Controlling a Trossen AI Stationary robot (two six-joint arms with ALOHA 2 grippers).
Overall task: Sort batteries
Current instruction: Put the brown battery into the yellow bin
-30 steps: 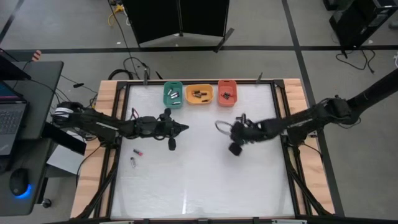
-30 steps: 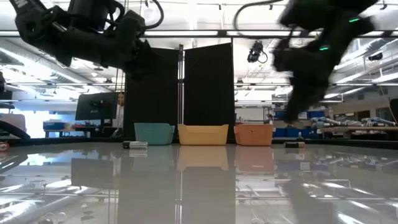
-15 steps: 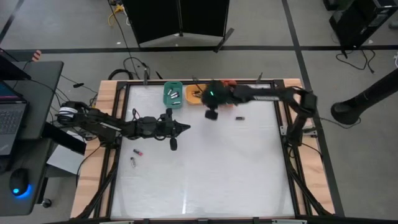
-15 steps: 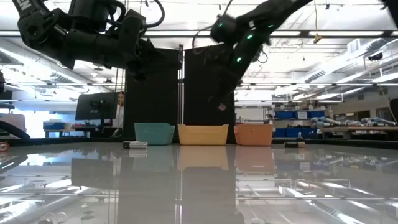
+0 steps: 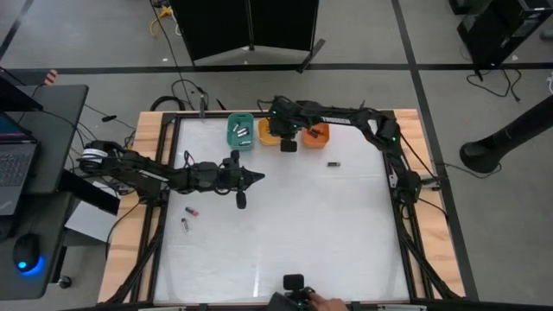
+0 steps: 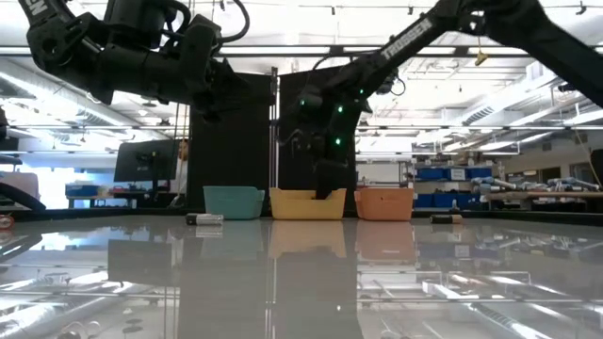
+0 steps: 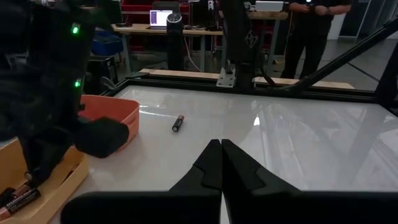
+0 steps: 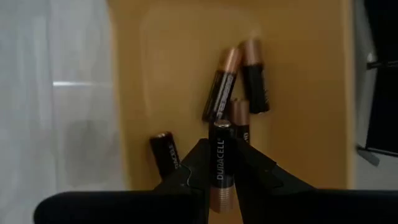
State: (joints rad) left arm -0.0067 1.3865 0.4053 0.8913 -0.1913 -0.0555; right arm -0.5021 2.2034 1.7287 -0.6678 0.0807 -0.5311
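Hovering over the yellow tray point(image 8: 311, 93), the right gripper point(image 8: 219, 163) clamped a black-and-copper Duracell battery point(image 8: 219, 167) above four similar batteries point(image 8: 219, 87) lying inside it, while the left gripper point(image 7: 220, 163), fingers pressed together, waited well apart from that tray.

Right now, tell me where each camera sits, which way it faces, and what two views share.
High view: overhead, straight down on table, both arms.
Low view: table height, facing trays; right gripper over the yellow tray.
Left wrist view: past shut left gripper toward a loose battery.
Right wrist view: down into the yellow tray; right gripper clamps a Duracell battery.
Shared: that tray, also in high view.
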